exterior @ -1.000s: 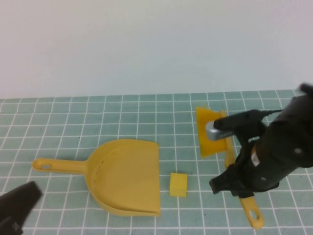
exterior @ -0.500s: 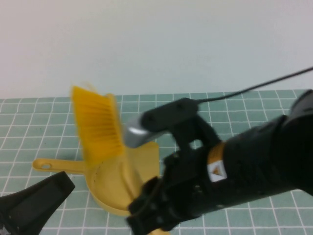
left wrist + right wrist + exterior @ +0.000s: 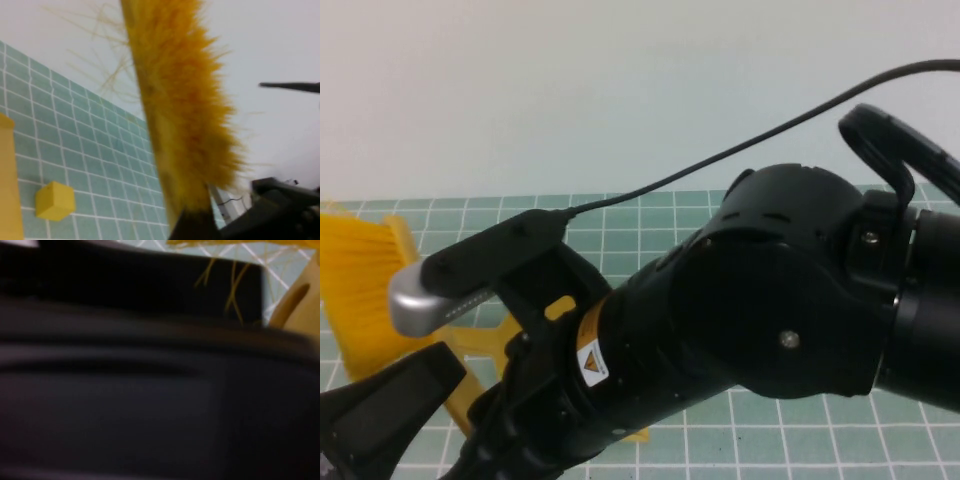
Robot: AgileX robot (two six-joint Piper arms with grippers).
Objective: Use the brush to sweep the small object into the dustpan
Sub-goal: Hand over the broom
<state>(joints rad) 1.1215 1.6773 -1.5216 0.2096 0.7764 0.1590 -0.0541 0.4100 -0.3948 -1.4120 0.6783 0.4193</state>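
I see the brush [image 3: 360, 290] lifted off the mat, its orange-yellow bristles fanned out at the far left of the high view, up and to the left of the dustpan [image 3: 480, 345]; its handle is hidden behind my right arm. Of the dustpan only slivers of yellow show (most of the scoop is covered by that arm), lying flat on the green grid mat. In the left wrist view the bristles [image 3: 185, 110] fill the middle, tilted, and the small object [image 3: 55, 201], a pale-yellow cube, sits on the mat just beside the dustpan's yellow edge [image 3: 9, 185], not touching it.
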